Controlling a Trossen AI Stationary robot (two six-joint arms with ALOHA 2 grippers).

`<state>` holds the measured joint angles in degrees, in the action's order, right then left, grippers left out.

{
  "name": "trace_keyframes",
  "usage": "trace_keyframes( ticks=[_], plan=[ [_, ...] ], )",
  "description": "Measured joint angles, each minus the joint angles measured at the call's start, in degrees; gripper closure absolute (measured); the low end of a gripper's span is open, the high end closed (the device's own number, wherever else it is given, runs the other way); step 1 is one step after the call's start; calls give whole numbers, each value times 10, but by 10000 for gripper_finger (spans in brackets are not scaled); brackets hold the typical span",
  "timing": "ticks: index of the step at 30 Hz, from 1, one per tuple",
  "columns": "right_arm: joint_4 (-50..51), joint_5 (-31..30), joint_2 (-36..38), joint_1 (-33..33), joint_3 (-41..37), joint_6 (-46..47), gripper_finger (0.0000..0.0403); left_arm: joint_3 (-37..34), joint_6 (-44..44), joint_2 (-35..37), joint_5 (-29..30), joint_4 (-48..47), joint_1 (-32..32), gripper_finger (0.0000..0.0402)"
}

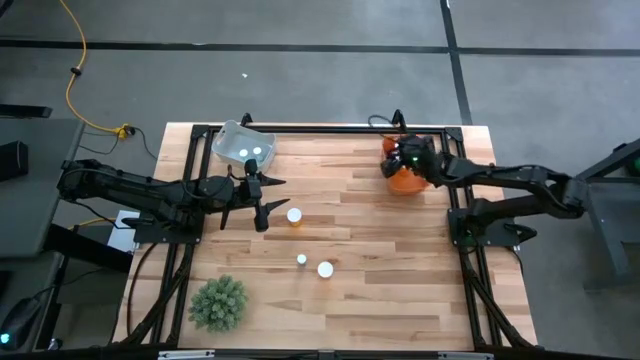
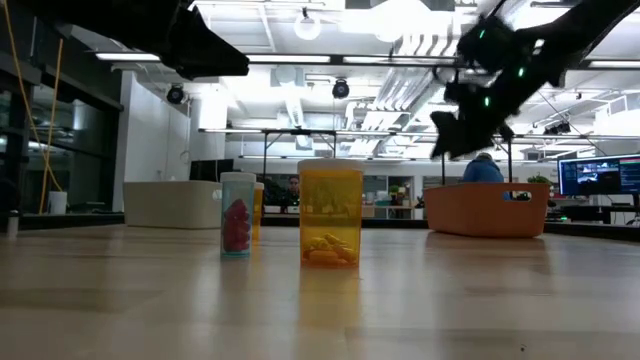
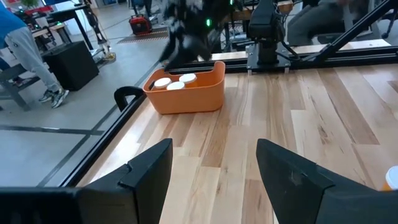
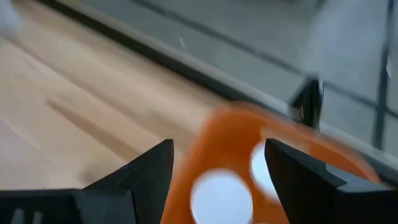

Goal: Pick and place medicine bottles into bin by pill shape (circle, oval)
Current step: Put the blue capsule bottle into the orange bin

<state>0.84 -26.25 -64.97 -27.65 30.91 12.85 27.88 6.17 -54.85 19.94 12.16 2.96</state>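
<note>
Three medicine bottles stand upright on their bases mid-table: an amber one with yellow pills, a small one with red pills, and a second amber one. My left gripper hovers open beside an amber bottle, to its left and above the table, with nothing between its fingers. My right gripper hangs open over the orange bin at the far right. White-capped bottles lie inside that bin.
A pale bin sits at the far left corner, holding white caps. A green spiky plant ball lies near the front left. Black frame rails edge the table. Bare wood lies between the bins and at the front right.
</note>
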Motion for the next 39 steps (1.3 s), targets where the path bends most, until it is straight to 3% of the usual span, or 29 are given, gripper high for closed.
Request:
trace_keyframes(
  ticks=[5,10,13,18,30,39],
  plan=[
    [-118,99,45,52,1,-48,158,0,0,0,0,-3,0,179],
    [-272,242,17,134,1,-94,158,0,-2,0,2,-3,0,179],
    [-335,286,-3,177,1,-133,158,0,-2,0,2,-3,0,179],
    [-359,269,-16,216,1,-188,158,0,0,0,2,-3,0,179],
    [-344,256,-15,217,1,-189,158,0,-10,0,-1,1,0,179],
    [-345,256,-15,217,1,-178,158,0,-51,-11,-153,18,-23,179]
  ],
)
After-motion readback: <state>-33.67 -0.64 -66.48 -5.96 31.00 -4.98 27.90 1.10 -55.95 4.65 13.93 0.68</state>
